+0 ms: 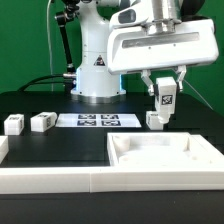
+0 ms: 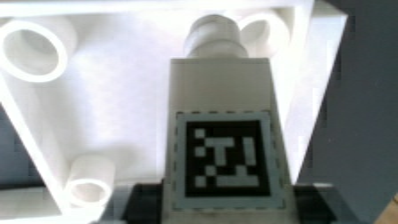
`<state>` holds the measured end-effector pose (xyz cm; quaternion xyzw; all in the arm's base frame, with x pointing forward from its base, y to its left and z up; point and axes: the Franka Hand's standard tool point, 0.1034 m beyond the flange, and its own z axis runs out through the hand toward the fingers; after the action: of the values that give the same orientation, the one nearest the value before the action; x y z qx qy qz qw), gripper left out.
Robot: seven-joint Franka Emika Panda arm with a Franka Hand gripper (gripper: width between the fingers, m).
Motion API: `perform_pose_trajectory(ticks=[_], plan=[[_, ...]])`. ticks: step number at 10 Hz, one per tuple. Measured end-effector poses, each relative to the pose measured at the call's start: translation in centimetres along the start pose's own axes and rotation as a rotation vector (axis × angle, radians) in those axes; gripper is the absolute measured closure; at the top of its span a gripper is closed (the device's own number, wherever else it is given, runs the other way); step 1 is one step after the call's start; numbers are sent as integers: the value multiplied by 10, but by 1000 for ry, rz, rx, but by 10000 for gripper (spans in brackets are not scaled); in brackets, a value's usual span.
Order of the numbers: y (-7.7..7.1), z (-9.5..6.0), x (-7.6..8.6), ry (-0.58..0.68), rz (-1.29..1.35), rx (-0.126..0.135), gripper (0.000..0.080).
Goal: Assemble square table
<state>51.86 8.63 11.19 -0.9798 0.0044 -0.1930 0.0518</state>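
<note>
Well off the slab (image 1: 160,158) to the exterior view's left lay the outer leg (image 1: 13,124) and the inner leg (image 1: 42,122). The marker board (image 1: 95,120) lay between them and the slab. A third leg (image 1: 154,120) lay just beyond the slab's far rim. Above that rim the gripper (image 1: 165,97) pinched the held leg (image 1: 166,92) upright, its long axis vertical. The slab therefore lay straight below. In the wrist view its peg pointed down beside a corner hole (image 2: 267,30), with another hole (image 2: 36,50) farther off. The peg still hung a little above the slab. The fingertips were hidden, and the held leg was the fourth.
</note>
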Motion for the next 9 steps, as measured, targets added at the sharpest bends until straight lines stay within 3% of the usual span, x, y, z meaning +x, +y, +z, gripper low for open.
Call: perform_pose_trajectory(ticks=[2, 4, 8, 9], plan=[[-4, 1, 3, -11, -2, 5, 509], [1, 7, 24, 15, -51, 6, 509], [1, 9, 22, 7, -47, 7, 509], [-2, 8, 31, -13, -48, 14, 509]])
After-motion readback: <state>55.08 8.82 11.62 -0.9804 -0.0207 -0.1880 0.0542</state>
